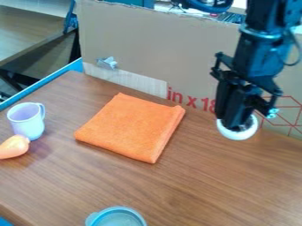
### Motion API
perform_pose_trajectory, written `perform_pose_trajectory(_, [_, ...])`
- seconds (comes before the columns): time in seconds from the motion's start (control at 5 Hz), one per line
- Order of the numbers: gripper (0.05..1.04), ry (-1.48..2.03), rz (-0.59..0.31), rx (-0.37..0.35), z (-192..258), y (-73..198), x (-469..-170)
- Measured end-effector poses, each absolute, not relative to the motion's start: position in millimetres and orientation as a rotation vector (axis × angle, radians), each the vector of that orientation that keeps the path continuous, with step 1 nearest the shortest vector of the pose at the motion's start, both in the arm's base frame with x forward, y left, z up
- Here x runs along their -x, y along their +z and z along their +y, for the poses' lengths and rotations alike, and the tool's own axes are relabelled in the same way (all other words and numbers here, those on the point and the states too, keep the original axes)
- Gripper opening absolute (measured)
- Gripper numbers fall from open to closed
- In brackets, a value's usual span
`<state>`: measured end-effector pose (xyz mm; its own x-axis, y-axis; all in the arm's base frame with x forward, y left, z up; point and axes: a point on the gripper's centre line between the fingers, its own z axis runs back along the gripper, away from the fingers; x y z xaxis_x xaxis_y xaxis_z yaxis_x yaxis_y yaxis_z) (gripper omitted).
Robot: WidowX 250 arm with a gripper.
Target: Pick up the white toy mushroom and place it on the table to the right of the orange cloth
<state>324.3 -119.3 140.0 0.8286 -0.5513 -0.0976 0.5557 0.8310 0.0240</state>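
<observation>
- Hanging over the right side of the table is one claw (237, 127), pointing down off one black arm (254, 57) that comes in from the top. Can't tell if it's clenched or released.
- One white round thing (247, 132) sits right at the claw's tip, partly hidden by it. Looks like a bowl or cup, and I can't tell if it's actually being gripped.
- One orange cloth (133, 128), folded into a flat, squarish pad, lies left of the claw, well apart from it, near the middle of the table.
- One pale mug (28, 126), upright near the left edge of the view, handle toward the cloth.
- One orange toy veggie (14, 147) lies just in front of the mug, cut off by the view's edge. Can't tell if they touch.
- One teal dish (117, 209) at the bottom edge, also cut off, with a small tab on its left.
- Surface: one brown wood-grain table (206, 181) with a blue strip (40, 85) along its upper-left edge.
- Behind it: one big cardboard sheet (159, 44) standing up, red print on it, one silvery bit of tape (107, 62) and one pale band (130, 82) low down.
- Room: a second wooden table (26, 28) at upper left, dark legs under it, and some cables at the top.
</observation>
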Motion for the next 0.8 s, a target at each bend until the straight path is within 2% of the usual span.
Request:
perform_pose_trajectory(0.2, [0.237,-0.545,0.151,-0.073,-100,120,-347])
perform_pose_trajectory(0.4, [0.237,-0.55,0.217,-0.088,-93,87,-355])
perform_pose_trajectory(0.6, [0.237,-0.566,0.235,-0.086,-95,61,-360])
perform_pose_trajectory(0.8, [0.237,-0.57,0.175,-0.073,-99,55,-368])
